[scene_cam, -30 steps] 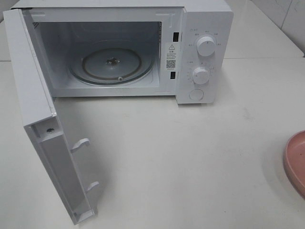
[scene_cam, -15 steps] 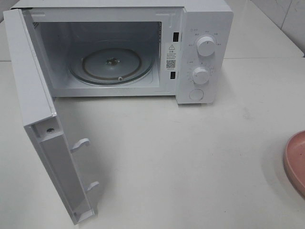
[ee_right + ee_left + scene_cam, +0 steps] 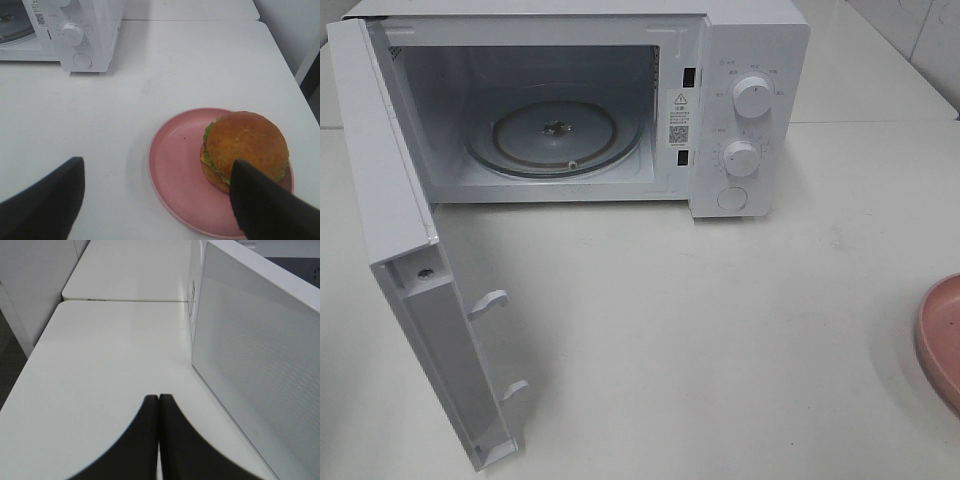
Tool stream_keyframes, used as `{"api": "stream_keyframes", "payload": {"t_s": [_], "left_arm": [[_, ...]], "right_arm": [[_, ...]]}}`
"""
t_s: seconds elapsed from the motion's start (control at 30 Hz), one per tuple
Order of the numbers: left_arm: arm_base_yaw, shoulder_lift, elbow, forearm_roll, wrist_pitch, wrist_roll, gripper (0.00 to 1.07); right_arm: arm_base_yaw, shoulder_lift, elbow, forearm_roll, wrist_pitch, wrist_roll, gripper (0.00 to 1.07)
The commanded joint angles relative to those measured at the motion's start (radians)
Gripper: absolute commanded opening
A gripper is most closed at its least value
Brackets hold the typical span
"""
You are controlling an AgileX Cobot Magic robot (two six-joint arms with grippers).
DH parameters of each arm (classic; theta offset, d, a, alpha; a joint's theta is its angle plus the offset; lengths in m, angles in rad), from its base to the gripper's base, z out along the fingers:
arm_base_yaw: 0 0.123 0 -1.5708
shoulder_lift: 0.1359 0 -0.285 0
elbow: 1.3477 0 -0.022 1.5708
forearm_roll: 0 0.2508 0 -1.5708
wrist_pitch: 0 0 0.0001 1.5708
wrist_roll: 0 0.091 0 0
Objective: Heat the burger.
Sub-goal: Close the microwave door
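Observation:
The burger, with a golden-brown bun and a green lettuce frill, sits on a round pink plate in the right wrist view. My right gripper is open and empty, above the plate's near-left part, with one finger in front of the burger's edge. My left gripper is shut and empty, above the table beside the outer face of the microwave door. Neither gripper shows in the exterior high view, and there the burger is out of frame.
The white microwave stands at the back with its door swung wide open toward the front left. Its glass turntable is bare. Only the pink plate's edge shows at the right border. The two knobs are on its right panel.

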Motion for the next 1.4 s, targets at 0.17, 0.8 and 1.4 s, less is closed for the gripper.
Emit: {"api": "stream_keyframes", "payload": {"t_s": [0.17, 0.8, 1.4], "left_arm": [[0.001, 0.091, 0.123, -0.112, -0.349, 0.211, 0.00], [-0.048, 0.429, 0.260, 0.214, -0.880, -0.135, 0.00], [-0.256, 0.730, 0.230, 0.384, -1.123, -0.236, 0.00]], "right_arm": [[-0.003, -0.026, 0.002, 0.001, -0.014, -0.008, 0.76], [-0.003, -0.026, 0.002, 0.001, -0.014, -0.008, 0.76], [-0.003, -0.026, 0.002, 0.001, -0.014, -0.008, 0.76]]}}
